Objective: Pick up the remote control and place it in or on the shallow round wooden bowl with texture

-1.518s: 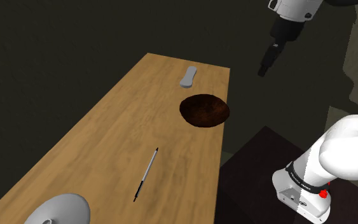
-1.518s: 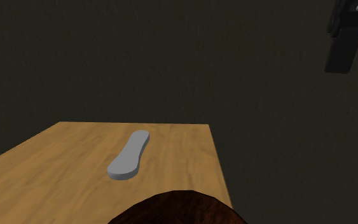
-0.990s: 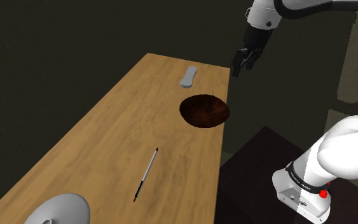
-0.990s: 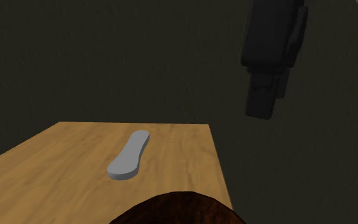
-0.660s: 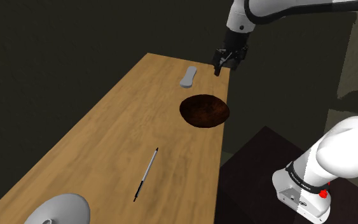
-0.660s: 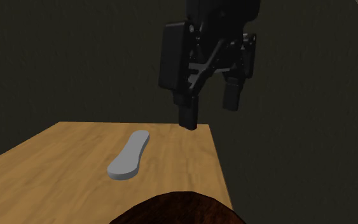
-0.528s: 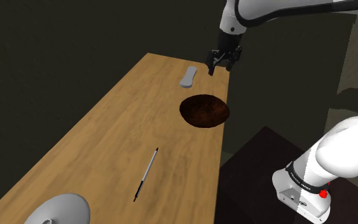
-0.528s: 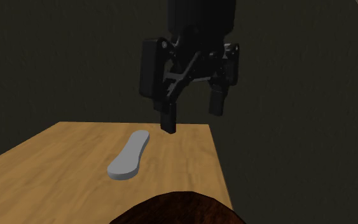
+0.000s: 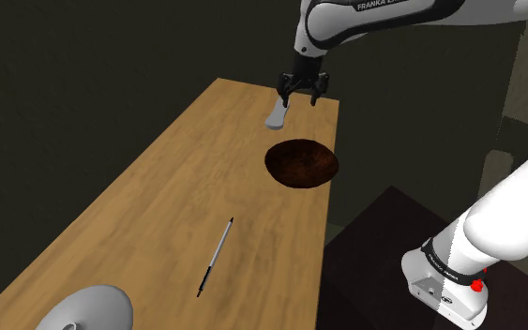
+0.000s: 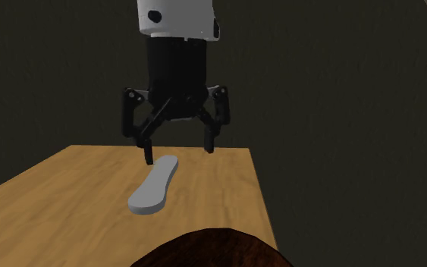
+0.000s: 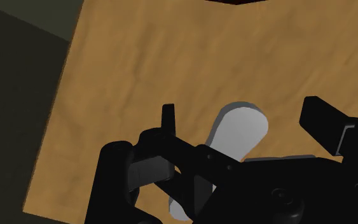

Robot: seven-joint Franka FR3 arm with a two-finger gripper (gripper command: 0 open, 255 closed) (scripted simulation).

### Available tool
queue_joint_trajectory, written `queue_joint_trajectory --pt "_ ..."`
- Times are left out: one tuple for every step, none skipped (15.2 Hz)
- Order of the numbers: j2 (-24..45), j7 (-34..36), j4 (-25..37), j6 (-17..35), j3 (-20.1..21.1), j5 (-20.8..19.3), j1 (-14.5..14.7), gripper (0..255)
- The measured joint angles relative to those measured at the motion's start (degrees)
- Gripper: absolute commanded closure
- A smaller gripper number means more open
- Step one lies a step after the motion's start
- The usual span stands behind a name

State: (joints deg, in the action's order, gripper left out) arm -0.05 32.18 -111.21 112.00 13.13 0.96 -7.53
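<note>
Grey remote control [image 10: 153, 186] lies flat near table [image 9: 173, 187] far end, close to dark wooden bowl [image 9: 301, 162]. Gripper [image 10: 180, 155] hovers above remote, fingers spread wide. Your risk: remote is thin; stop high and pads close over it, close off-centre and it skids toward edge.

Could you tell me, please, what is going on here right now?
The white arm's black gripper is open and poised over the far end of the grey remote control, which lies flat on the wooden table. In the wrist view the remote lies under the open gripper, not yet clasped. The dark brown round bowl, next to the remote, is empty.
</note>
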Motion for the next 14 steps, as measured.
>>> queue_joint_trajectory --pt "2.38 1.62 1.73 0.60 -0.22 -0.57 -0.23 0" --pt "4.91 3.52 3.97 0.78 -0.35 -1.17 -0.24 0" --pt "7.12 5.20 5.80 1.08 -0.61 -1.63 -0.32 0" --pt "9.00 7.00 7.55 1.12 -0.83 -2.03 -0.26 0" --pt "11.37 8.71 9.70 1.32 -1.14 -2.49 -0.20 0" --pt "13.10 10.22 11.47 1.18 -1.52 -2.77 -0.24 0" --pt "15.20 11.91 13.74 1.00 -1.86 -3.10 -0.11 0" --pt "17.55 13.46 16.20 0.84 -2.27 -3.44 -0.01 0" --pt "19.46 14.89 18.05 0.85 -2.72 -3.64 0.00 0" --pt "21.61 16.40 20.53 0.49 -3.16 -3.85 0.13 0" --pt "24.33 17.49 23.72 0.02 -3.75 -4.05 0.02 0" --pt "26.26 19.05 25.61 0.00 -4.17 -4.14 0.22 0" --pt "27.32 19.68 26.59 0.05 -4.44 -4.17 0.19 0" --pt "27.95 20.05 26.77 0.50 -4.59 -4.20 0.19 0"
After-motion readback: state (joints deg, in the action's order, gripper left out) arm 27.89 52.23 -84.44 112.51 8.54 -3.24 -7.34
